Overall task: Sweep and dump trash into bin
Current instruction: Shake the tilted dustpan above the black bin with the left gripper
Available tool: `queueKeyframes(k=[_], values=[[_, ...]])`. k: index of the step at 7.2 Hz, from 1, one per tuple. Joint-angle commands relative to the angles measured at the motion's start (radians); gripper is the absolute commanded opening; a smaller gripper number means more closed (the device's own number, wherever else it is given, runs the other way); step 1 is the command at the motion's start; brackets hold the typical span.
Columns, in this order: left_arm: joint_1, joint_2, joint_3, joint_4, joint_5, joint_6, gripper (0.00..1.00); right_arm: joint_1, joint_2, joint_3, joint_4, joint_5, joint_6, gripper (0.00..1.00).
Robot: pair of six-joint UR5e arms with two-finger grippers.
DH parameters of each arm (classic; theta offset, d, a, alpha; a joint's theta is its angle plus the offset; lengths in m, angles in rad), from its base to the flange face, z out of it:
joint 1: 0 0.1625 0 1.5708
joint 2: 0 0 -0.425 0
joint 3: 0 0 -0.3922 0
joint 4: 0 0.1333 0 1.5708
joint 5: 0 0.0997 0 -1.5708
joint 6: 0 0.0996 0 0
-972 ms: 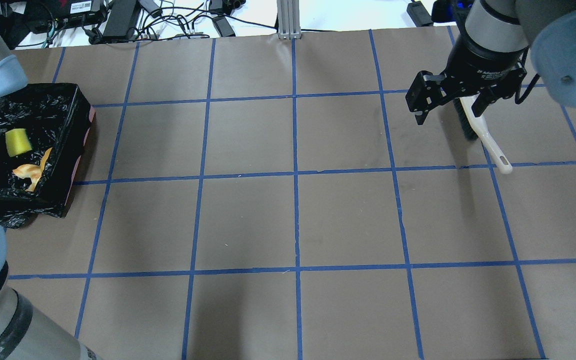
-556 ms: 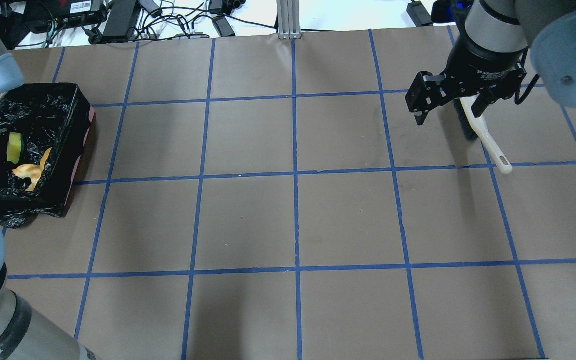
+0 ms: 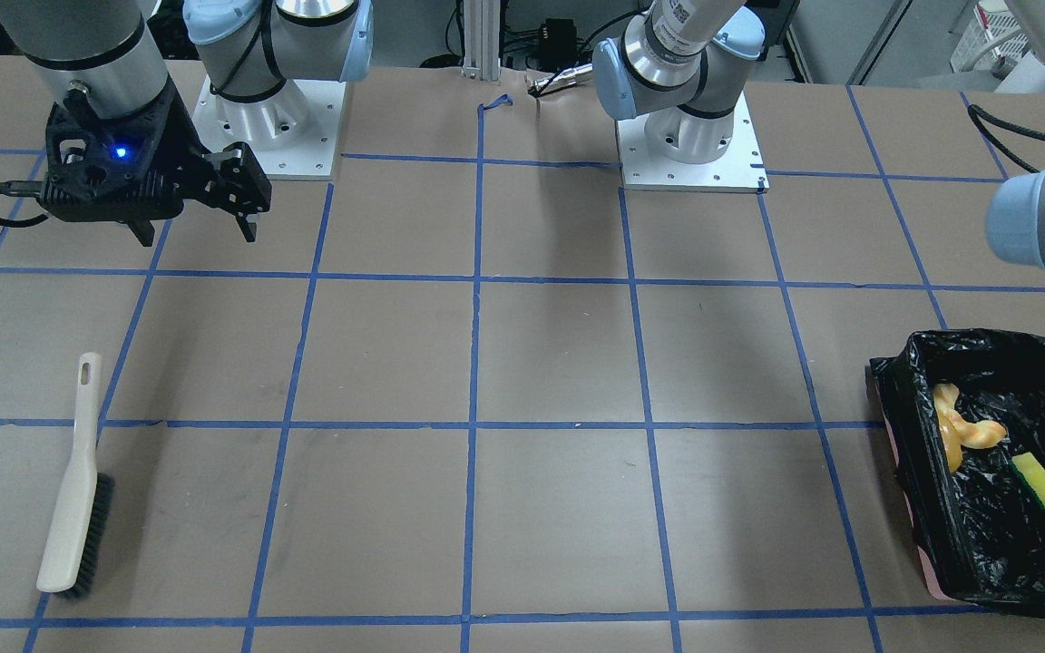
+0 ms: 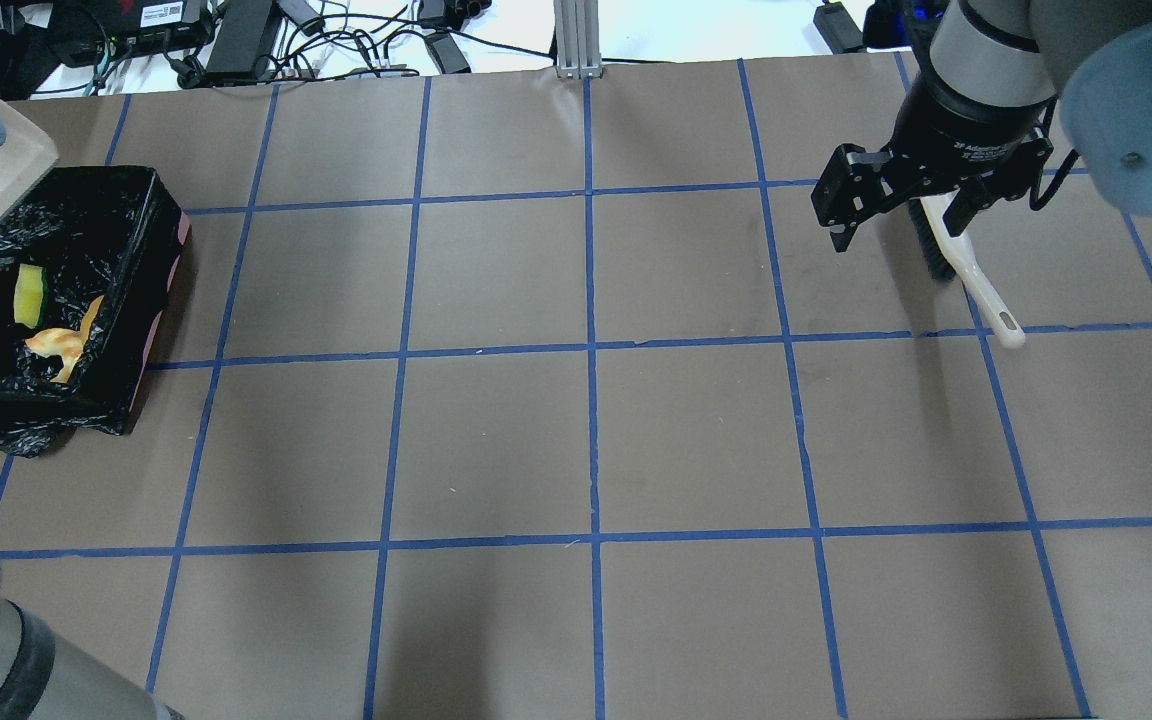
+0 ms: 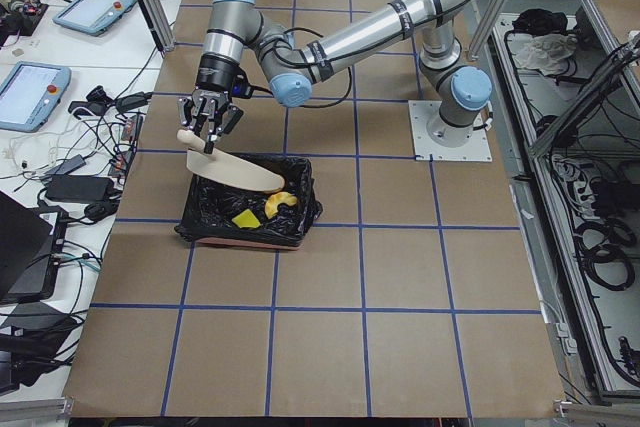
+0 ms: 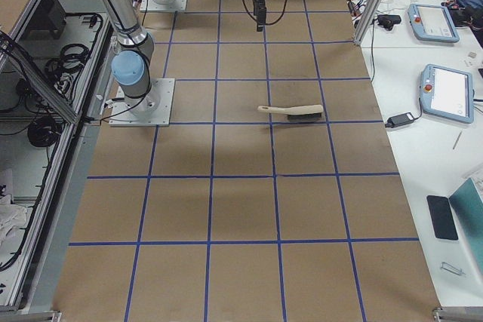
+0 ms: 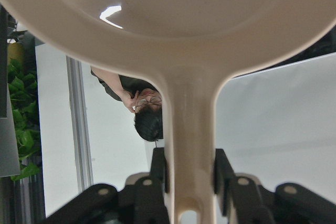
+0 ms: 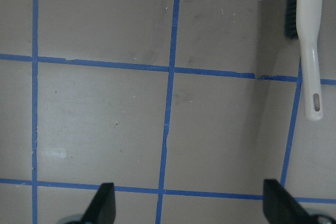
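Note:
The bin (image 4: pixel 132 262) is a box lined with a black bag at the table's left end; it also shows in the front view as the bin (image 3: pixel 905 472) and in the left side view as the bin (image 5: pixel 205 205). Trash lies inside it: a yellow-green sponge (image 4: pixel 28 296) (image 3: pixel 1038 481) and an orange curled piece (image 4: pixel 58 346) (image 3: pixel 963 430). My left gripper (image 7: pixel 190 174) is shut on the handle of the beige dustpan (image 7: pixel 173 19) (image 5: pixel 236 170), tilted over the bin. My right gripper (image 4: pixel 898 226) (image 3: pixel 198 234) hangs open and empty above the table.
A white brush (image 4: pixel 968 272) (image 3: pixel 74 490) (image 8: pixel 310 40) lies flat on the brown paper just beyond my right gripper. Cables and power bricks (image 4: pixel 236 40) line the far table edge. A person is in the left wrist view, behind the dustpan handle.
The sponge has turned onto its side and settled in the bin. The dustpan's edge has come into the overhead view at upper left. My right gripper has not moved.

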State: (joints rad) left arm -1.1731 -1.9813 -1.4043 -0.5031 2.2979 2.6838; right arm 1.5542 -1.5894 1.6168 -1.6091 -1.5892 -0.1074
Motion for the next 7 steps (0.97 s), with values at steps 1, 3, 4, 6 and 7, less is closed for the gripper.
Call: queueKeyframes(k=[1,3,4,6,7], values=[[0.015,0.042,0.036,-0.197,-0.218,-0.093,0.0,0.0,0.0,0.0,0.0,0.0,0.0,1.0],[0.044,0.071,0.074,-0.416,-0.433,-0.203,0.0,-0.002,0.0,0.002,0.0,0.0,0.0,1.0],[0.035,0.075,0.073,-0.452,-0.475,-0.261,0.0,-0.002,0.0,0.002,0.002,0.0,-0.002,1.0],[0.006,0.059,0.081,-0.481,-0.532,-0.43,0.0,-0.003,0.0,0.003,0.002,0.0,-0.003,1.0],[-0.029,0.059,0.082,-0.562,-0.526,-0.5,0.0,-0.003,0.0,0.003,0.002,-0.002,-0.005,1.0]])
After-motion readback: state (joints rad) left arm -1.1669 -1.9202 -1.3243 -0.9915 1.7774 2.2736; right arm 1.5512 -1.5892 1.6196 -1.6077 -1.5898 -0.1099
